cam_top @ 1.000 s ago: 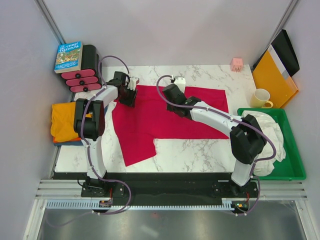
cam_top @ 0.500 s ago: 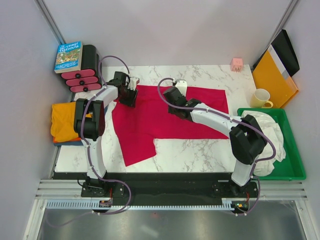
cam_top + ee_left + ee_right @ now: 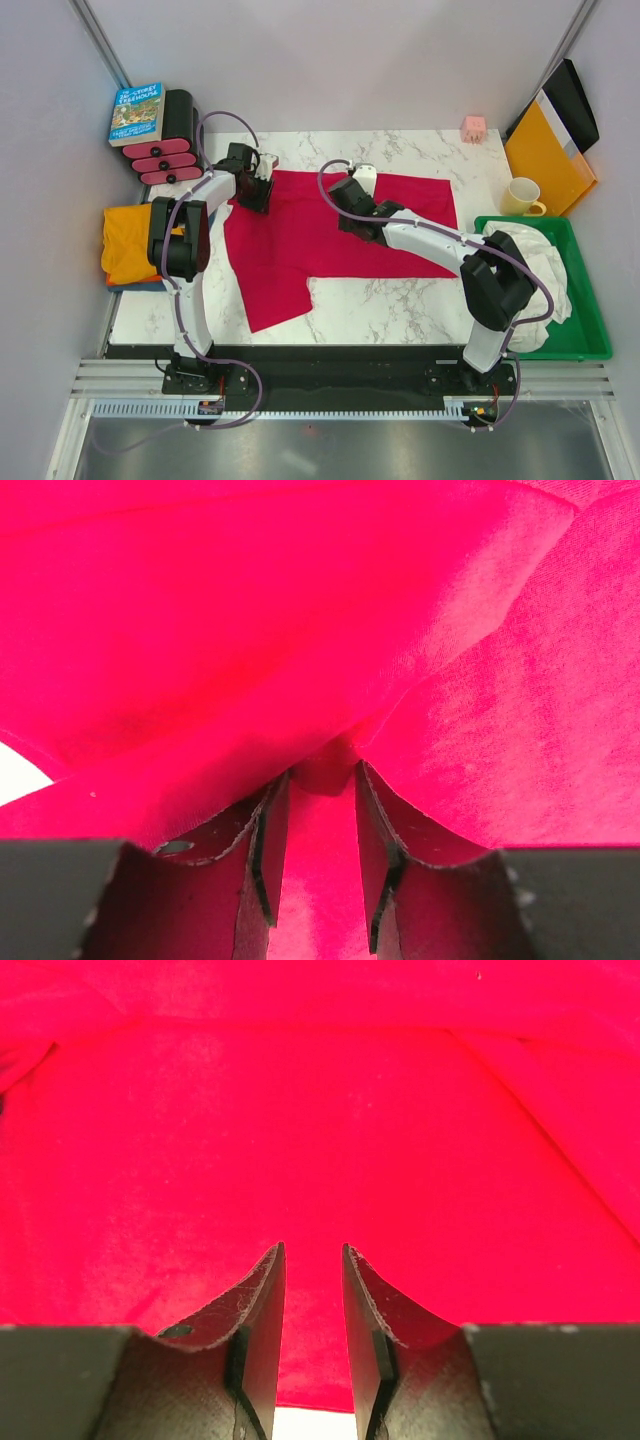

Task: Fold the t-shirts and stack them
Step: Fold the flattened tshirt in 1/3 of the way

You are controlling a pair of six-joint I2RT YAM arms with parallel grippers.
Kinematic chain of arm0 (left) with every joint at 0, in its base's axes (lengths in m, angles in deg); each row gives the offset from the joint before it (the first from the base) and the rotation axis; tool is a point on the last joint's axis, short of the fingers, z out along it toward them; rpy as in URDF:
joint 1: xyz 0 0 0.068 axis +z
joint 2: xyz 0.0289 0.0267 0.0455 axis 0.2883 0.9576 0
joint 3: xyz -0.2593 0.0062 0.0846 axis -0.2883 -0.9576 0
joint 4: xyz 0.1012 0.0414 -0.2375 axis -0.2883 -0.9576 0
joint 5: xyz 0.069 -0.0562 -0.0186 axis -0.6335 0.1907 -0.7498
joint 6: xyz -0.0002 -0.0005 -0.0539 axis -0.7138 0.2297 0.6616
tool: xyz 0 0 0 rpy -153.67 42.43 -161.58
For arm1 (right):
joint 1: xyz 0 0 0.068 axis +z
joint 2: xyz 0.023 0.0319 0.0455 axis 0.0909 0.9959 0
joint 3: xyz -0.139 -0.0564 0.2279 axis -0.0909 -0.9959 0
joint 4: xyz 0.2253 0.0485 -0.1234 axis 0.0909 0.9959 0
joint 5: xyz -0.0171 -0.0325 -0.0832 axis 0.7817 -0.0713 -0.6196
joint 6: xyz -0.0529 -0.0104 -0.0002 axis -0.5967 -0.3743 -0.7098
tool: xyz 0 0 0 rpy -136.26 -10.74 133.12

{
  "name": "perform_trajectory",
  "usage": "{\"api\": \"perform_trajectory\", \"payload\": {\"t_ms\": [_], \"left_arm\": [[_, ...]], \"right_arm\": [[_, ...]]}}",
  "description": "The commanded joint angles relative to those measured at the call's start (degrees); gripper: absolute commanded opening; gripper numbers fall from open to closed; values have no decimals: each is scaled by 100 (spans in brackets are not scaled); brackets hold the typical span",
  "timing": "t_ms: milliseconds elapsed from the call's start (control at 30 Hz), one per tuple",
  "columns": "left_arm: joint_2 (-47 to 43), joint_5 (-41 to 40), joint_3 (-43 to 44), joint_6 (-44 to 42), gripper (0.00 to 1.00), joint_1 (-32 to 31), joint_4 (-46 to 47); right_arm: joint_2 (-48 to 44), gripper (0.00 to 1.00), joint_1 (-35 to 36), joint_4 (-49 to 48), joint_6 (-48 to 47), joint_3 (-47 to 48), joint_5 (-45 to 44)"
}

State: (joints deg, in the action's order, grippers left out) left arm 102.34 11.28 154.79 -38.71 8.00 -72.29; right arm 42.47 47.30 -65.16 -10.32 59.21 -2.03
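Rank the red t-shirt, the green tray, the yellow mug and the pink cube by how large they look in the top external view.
Largest to smallest:
1. red t-shirt
2. green tray
3. yellow mug
4. pink cube
No two look alike in size.

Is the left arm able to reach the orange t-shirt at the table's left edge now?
Probably not yet. The left end effector is part open around a fold of the red t-shirt, so it must move clear first. The orange t-shirt lies uncovered close beside that arm, so reach itself looks fine.
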Motion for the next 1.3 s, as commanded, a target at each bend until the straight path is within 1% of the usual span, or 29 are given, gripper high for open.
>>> {"api": "perform_trajectory", "payload": {"t_ms": [0, 167, 300, 333, 400, 467, 533, 600, 833, 967, 1267], "left_arm": [[-256, -6, 165, -17, 43, -21, 168], [-317, -67, 218, -8, 43, -21, 185], [-291, -67, 218, -8, 37, -21, 203], [-282, -67, 209, 0, 34, -21, 203], [-282, -76, 191, 27, 30, -21, 220], [-317, -102, 174, 62, 21, -21, 247], [-343, -163, 165, 88, 7, -21, 264], [-405, -208, 156, 123, 2, -21, 282], [-844, -252, 33, 159, 2, -30, 344], [-1143, -190, -195, 159, 2, -109, 291], [-1758, 56, -1328, 212, 2, -425, 229]], "right_arm": [[-213, 36, -16, -197, 134, -60, 50], [-230, 36, -16, -197, 108, -60, 33], [-239, 36, -16, -206, 117, -86, 33], [-248, 35, -25, -215, 117, -104, 50], [-248, 35, -7, -223, 126, -148, 76], [-265, 34, -7, -241, 143, -183, 86], [-274, 34, -7, -258, 161, -218, 94], [-283, 34, -7, -259, 161, -218, 112], [-336, 34, 19, -276, 161, -200, 103], [-397, 33, 19, -294, 152, -236, 94], [-608, 33, 19, -355, 178, -499, 68]]}}
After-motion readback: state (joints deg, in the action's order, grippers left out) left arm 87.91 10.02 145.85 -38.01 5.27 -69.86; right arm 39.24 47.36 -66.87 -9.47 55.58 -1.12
